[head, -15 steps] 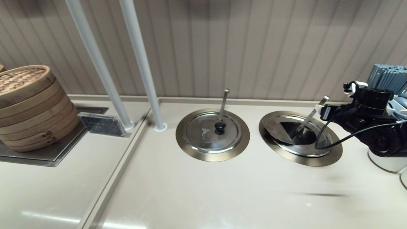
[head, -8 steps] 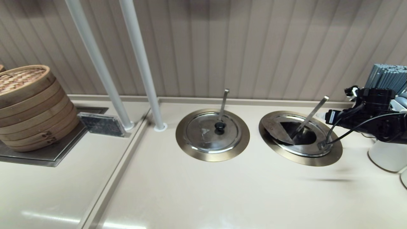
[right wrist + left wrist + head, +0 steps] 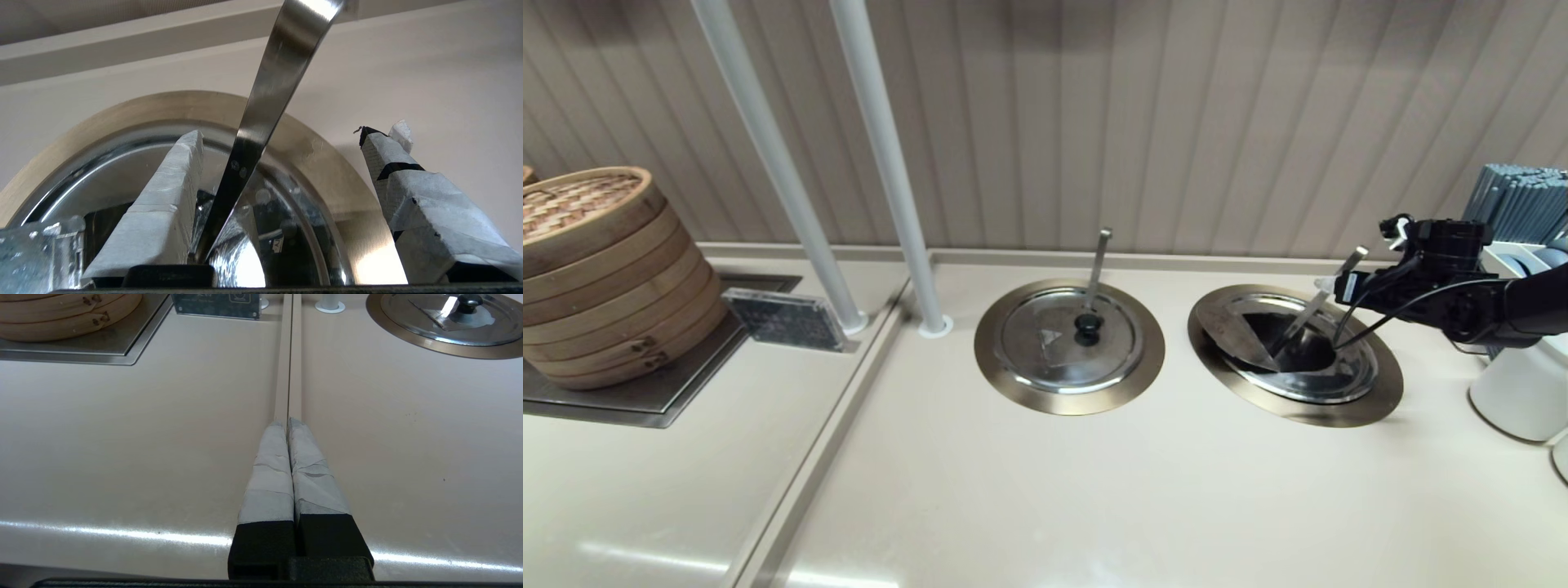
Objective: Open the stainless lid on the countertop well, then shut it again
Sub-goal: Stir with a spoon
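The right gripper (image 3: 1327, 286) is hovering over the far right rim of the well (image 3: 1380, 392), beside the slanting ladle handle (image 3: 1319, 300). In the right wrist view its jaws are standing wide apart and holding nothing; the handle is passing between the two taped fingers (image 3: 163, 212), close to one and well clear of the other. The lid (image 3: 1235, 331) is sitting on the well with its hinged flap folded back, exposing the dark interior, so the opening step appears done. The closing step appears to remain: the flap is not yet lowered and nothing is gripping it. The left gripper (image 3: 288, 424) is parked low over bare counter (image 3: 122, 437), fingers pressed together and empty.
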You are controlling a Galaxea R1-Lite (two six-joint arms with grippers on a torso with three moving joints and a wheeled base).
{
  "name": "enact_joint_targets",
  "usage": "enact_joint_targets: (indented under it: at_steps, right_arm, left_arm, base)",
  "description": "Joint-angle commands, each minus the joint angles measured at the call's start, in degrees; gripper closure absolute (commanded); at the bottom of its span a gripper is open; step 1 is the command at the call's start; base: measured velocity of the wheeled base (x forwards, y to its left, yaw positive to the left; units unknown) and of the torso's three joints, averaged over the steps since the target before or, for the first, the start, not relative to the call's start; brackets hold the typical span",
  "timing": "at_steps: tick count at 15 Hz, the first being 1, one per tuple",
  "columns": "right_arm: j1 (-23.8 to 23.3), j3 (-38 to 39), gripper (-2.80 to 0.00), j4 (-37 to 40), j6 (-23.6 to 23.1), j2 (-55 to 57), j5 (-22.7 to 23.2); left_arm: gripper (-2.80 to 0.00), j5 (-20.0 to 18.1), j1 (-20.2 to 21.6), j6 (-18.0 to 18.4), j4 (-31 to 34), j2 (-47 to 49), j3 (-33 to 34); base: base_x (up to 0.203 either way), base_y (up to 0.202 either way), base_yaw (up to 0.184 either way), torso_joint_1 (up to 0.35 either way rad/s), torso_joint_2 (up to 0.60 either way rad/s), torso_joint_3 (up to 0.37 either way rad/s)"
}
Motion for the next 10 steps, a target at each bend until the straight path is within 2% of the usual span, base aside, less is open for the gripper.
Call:
enact_joint_targets:
  at_steps: [1, 5, 10]
  right_arm:
    - [0.31, -8.81, -2.8, 3.53, 0.32, 6.02, -0.16]
    - [1.37, -22.33, -2.8, 12.7, 2.93, 11.35, -0.98]
    - [4.18, -23.0, -2.8, 13.97, 4.37, 12.95, -1.58]
  left_arm:
    - [0.0, 0.02, 0.01, 0.0, 0.01, 0.0, -0.03]
    - [0.0, 0.02, 0.01, 0.0, -0.03, 0.0, -0.03]
    - [0.0, 0.02, 0.01, 0.0, -0.03, 0.0, -0.03]
  base:
    - [0.0, 0.0, 0.0, 0.0, 0.0, 0.0]
    - [0.0, 0.0, 0.0, 0.0, 0.0, 0.0]
    - [0.0, 0.0, 0.0, 0.0, 0.0, 0.0]
